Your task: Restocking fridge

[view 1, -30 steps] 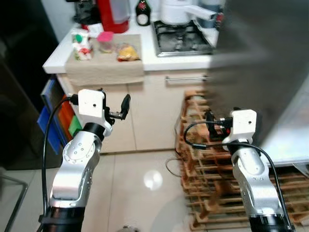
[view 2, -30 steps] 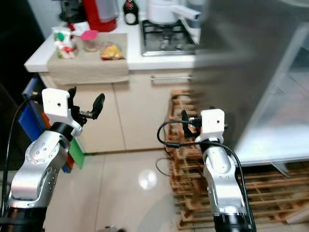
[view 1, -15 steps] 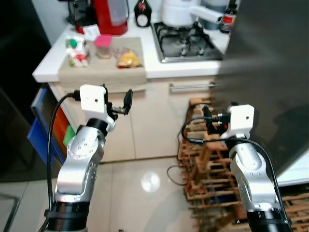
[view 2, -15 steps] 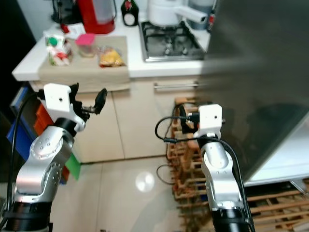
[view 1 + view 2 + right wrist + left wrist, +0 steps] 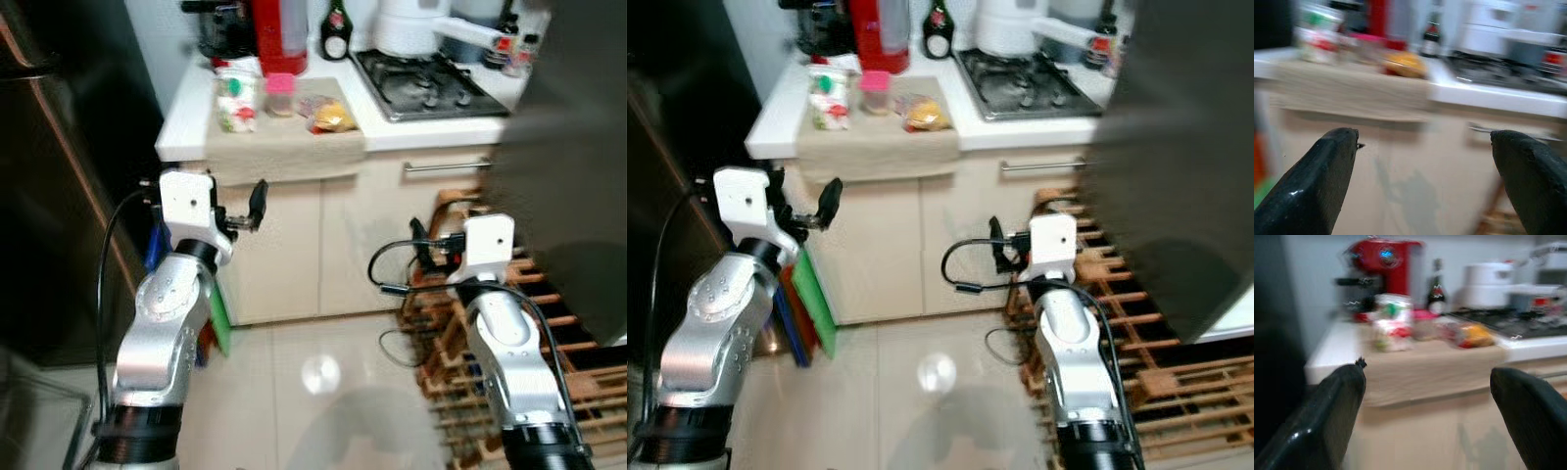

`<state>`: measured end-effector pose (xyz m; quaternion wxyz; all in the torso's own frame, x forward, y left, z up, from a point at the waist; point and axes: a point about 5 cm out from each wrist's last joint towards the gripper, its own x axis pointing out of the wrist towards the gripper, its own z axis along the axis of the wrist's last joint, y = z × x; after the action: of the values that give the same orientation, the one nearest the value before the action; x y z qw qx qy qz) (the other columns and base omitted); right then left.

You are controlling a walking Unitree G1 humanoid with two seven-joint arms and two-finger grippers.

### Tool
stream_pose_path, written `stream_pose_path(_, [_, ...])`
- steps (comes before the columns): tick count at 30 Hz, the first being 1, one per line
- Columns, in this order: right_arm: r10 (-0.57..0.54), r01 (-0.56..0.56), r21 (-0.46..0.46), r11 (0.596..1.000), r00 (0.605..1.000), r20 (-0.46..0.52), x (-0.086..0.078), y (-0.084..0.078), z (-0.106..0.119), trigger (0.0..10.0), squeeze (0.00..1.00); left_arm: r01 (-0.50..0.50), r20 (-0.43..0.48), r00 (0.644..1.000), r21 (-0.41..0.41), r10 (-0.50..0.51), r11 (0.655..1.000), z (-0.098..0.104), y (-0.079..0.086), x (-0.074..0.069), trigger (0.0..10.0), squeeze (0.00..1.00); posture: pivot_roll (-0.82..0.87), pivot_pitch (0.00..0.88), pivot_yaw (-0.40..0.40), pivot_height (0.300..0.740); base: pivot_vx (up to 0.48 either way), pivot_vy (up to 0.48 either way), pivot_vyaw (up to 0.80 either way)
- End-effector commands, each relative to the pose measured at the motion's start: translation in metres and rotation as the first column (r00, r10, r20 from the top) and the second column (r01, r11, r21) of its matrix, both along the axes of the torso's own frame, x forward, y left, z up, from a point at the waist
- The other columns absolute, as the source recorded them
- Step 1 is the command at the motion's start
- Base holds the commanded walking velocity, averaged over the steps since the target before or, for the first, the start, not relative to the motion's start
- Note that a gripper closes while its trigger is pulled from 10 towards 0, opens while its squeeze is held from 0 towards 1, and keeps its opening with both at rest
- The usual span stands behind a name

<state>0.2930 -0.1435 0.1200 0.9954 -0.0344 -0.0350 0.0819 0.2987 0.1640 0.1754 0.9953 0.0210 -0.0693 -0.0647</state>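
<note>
On the white counter lies a beige cloth [image 5: 284, 149] with a white, green and red package [image 5: 235, 102], a pink-lidded jar [image 5: 280, 94] and a yellow-orange bag [image 5: 331, 117]. My left gripper [image 5: 1425, 382] is raised in front of the cabinet below the counter's left end, open and empty. My right gripper [image 5: 1425, 142] is held lower and further right, in front of the drawer handle [image 5: 446, 166], also open and empty. The dark grey fridge door [image 5: 573, 147] stands at the far right.
A red coffee machine [image 5: 279, 34], a bottle [image 5: 336, 18], a white pot [image 5: 411, 24] and a gas hob [image 5: 431, 83] fill the counter's back. A wooden rack [image 5: 568, 372] stands low right. A dark cabinet [image 5: 59, 196] stands left, with green and blue boards [image 5: 813, 294] leaning beside it.
The whole view has swung left: the counter now sits nearer the middle and the fridge has slid toward the right edge. Both arms keep the same raised pose with open fingers.
</note>
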Motion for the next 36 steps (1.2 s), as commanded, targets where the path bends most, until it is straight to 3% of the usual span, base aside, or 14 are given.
stream_pose_path(1, [-0.024,0.025,-0.028,0.999,0.999,0.03,0.002,-0.008,0.008,10.0,0.0,0.009,0.009,1.0,0.025,-0.009,1.0,0.002,-0.008,0.002,10.0,0.0,-0.04,0.0,0.023,0.74,0.0,0.0,0.0])
stream_pose_path(8, [0.006,-0.003,-0.052,0.999,0.998,0.061,0.001,0.0,0.013,10.0,0.0,0.036,0.014,0.999,-0.06,-0.035,0.998,0.002,-0.011,-0.002,10.0,0.0,-0.04,0.0,0.029,0.74,0.121,0.0,-0.41])
stream_pose_path(13, [0.018,-0.009,-0.064,0.998,0.991,0.133,0.0,0.004,0.031,10.0,0.0,0.002,0.074,0.997,-0.035,0.0,0.999,0.012,-0.011,-0.002,10.0,0.0,-0.05,0.0,0.03,0.74,0.451,0.0,0.0])
stream_pose_path(17, [0.009,0.002,-0.056,0.998,0.984,0.18,0.002,0.004,0.044,10.0,0.0,0.034,0.124,0.992,0.014,-0.036,0.999,0.023,-0.018,0.0,10.0,0.0,-0.05,0.0,0.03,0.74,0.459,0.0,0.0])
stream_pose_path(36, [-0.007,0.014,-0.047,0.999,0.988,0.153,0.003,0.002,0.038,10.0,0.0,0.083,0.106,0.991,0.027,-0.085,0.996,0.022,-0.024,0.003,10.0,0.0,-0.05,0.0,0.037,0.74,0.478,0.0,0.0])
